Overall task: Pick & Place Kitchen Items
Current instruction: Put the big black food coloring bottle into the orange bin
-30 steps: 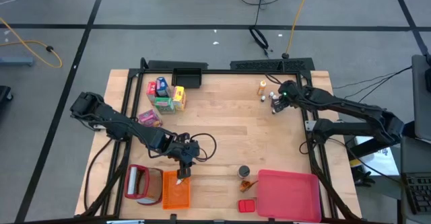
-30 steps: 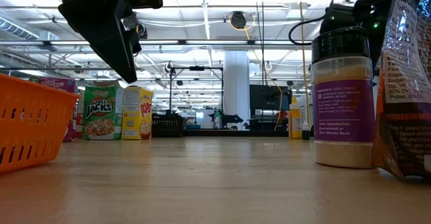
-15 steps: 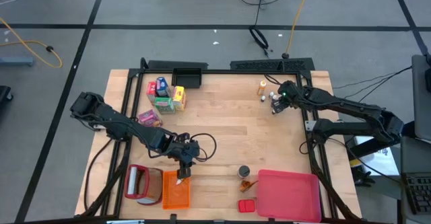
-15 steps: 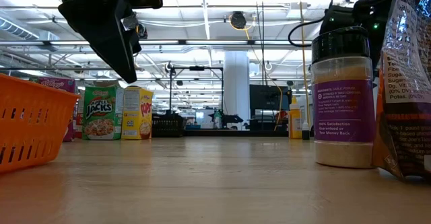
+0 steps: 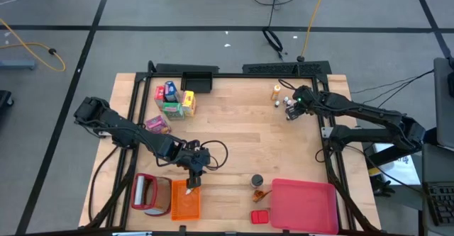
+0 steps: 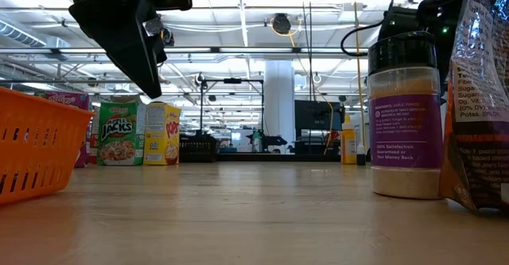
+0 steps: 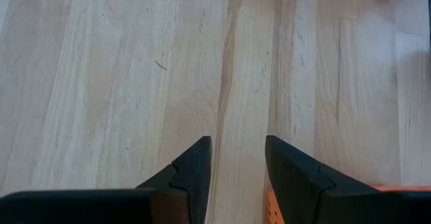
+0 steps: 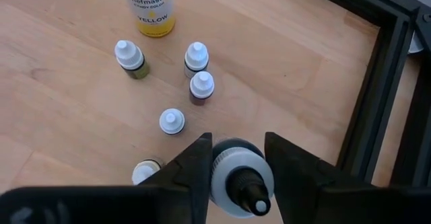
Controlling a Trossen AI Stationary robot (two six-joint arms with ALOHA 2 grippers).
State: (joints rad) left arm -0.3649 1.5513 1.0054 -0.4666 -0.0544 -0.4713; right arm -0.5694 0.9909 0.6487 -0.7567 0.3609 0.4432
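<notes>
My right gripper (image 8: 237, 140) is at the table's far right corner (image 5: 289, 111), shut on a small white-capped bottle (image 8: 236, 177). Several more small white-capped bottles (image 8: 201, 86) stand on the wood around it, next to an orange-yellow bottle (image 8: 148, 5). My left gripper (image 7: 236, 143) hangs open over bare wood at the far edge of the orange crate (image 5: 186, 199), with nothing between its fingers. Cereal boxes (image 5: 172, 100) stand at the far left, a pink box (image 5: 157, 125) near them. A dark-capped spice jar (image 6: 406, 114) stands near the front. My right gripper holds the small bottle by its white cap (image 8: 225, 173), one finger on each side of it. The fingers slant down at it from above. The cap and the fingers hide the bottle's body, so I cannot tell whether it still stands on the table.
A pink-red tray (image 5: 303, 204) lies at the near right, with a small red box (image 5: 259, 215) and an orange packet (image 5: 261, 193) beside it. A red-rimmed container (image 5: 145, 192) sits left of the crate. The black frame rail (image 8: 377, 83) runs close past my right gripper.
</notes>
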